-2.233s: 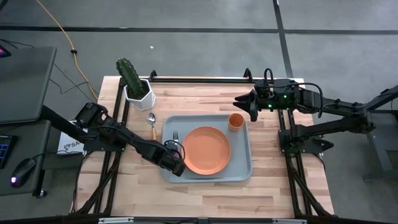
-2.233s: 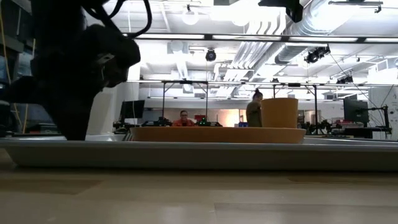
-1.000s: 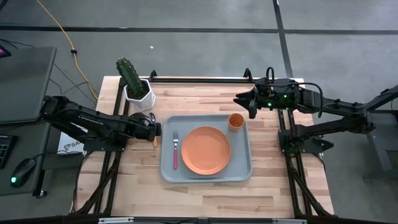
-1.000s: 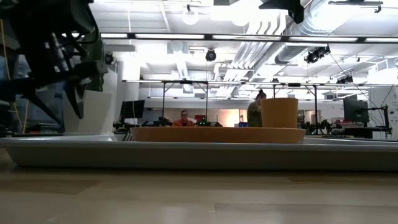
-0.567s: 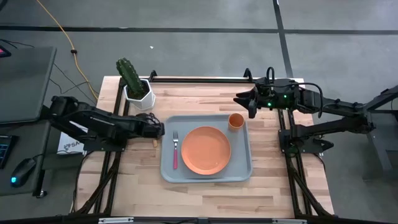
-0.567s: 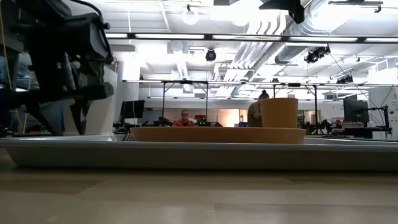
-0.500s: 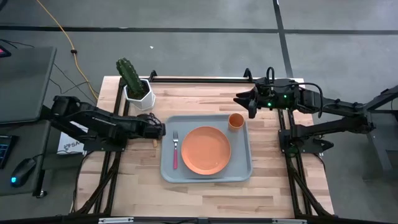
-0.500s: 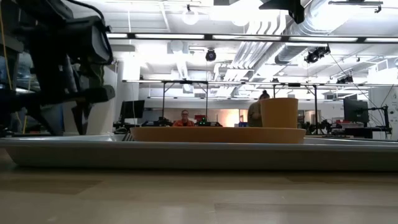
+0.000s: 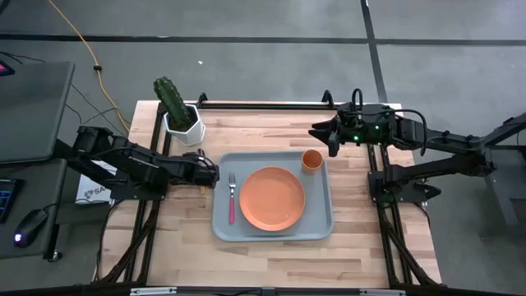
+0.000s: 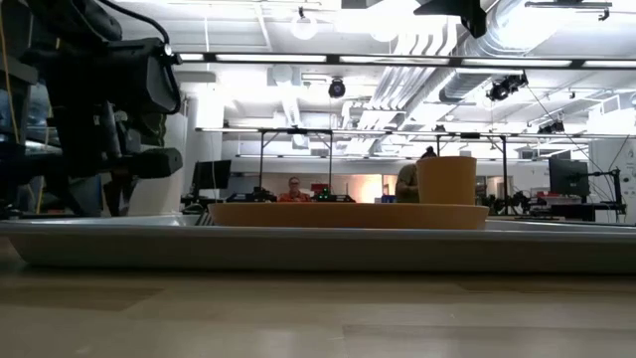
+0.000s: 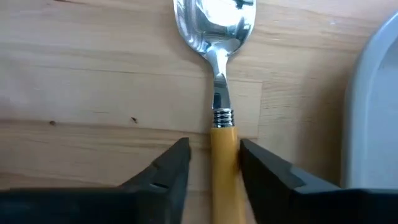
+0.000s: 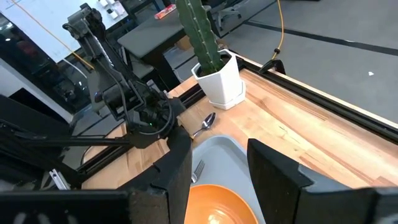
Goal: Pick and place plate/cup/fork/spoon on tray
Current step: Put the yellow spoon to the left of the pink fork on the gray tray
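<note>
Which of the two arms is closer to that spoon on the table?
Left. The left end effector straddles the spoon handle, fingers open on either side. The right end effector hovers across the tray, near the cup.

The wooden table (image 9: 362,238) carries the tray (image 9: 322,224) at its middle, the spoon (image 11: 221,74) lying flat just beside the tray's left rim, and a white cactus pot (image 9: 185,125) near its far left corner.

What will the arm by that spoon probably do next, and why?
Probably close its fingers. The left gripper is open with the spoon's yellow-orange handle between its fingers, and the spoon lies on the table beside the tray, not yet on it.
</note>
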Tool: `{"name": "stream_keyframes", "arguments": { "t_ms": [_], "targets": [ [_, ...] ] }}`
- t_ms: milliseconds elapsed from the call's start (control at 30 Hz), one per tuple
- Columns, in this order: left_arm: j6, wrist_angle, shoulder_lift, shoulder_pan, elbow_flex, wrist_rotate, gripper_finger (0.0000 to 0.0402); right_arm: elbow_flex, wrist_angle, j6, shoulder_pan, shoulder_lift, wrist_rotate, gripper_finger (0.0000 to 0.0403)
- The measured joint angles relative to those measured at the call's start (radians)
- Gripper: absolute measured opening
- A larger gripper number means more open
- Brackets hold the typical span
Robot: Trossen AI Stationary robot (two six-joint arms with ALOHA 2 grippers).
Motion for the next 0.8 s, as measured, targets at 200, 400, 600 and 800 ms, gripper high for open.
{"name": "stream_keyframes", "arguments": {
  "t_ms": [200,400,600,800],
  "targets": [
    [0.018,-0.019,-0.006,-0.003,0.000,0.002,0.0024,0.000,0.000,0.000,0.000,0.000,0.000,0.0147],
    [0.025,-0.018,-0.034,-0.002,-0.002,0.013,0.0026,0.000,0.000,0.022,0.000,0.000,0.000,0.0147],
    [0.068,-0.053,-0.128,-0.018,0.025,0.001,0.0022,0.000,0.000,0.026,0.000,0.000,0.000,0.0147],
    [0.155,-0.120,-0.214,-0.068,0.144,-0.091,0.0017,0.000,-0.001,0.026,0.000,0.000,0.000,0.0147]
  ]
}}
